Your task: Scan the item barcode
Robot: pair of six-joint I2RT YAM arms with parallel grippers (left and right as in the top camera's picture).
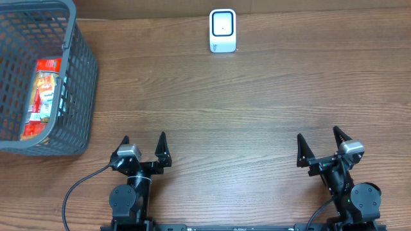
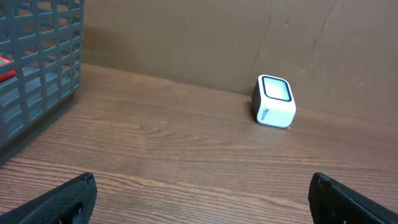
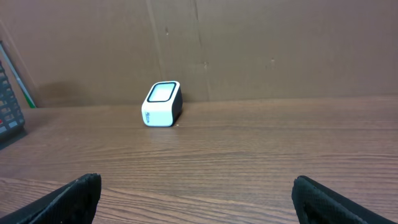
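Note:
The item (image 1: 42, 96), a red and orange packet, lies inside the grey basket (image 1: 80, 77) at the far left; through the basket's mesh a bit of red (image 2: 5, 67) shows in the left wrist view. A small white scanner (image 1: 223, 31) with a dark-framed window stands at the table's far edge, also seen as the scanner (image 2: 274, 101) and the scanner (image 3: 161, 103). My left gripper (image 1: 144, 146) and my right gripper (image 1: 319, 142) rest near the front edge, both open and holding nothing, far from item and scanner.
A brown wall rises behind the table's far edge. A black cable (image 1: 80, 189) curls beside the left arm's base. Bare wood tabletop (image 1: 231, 109) stretches between the grippers and the scanner.

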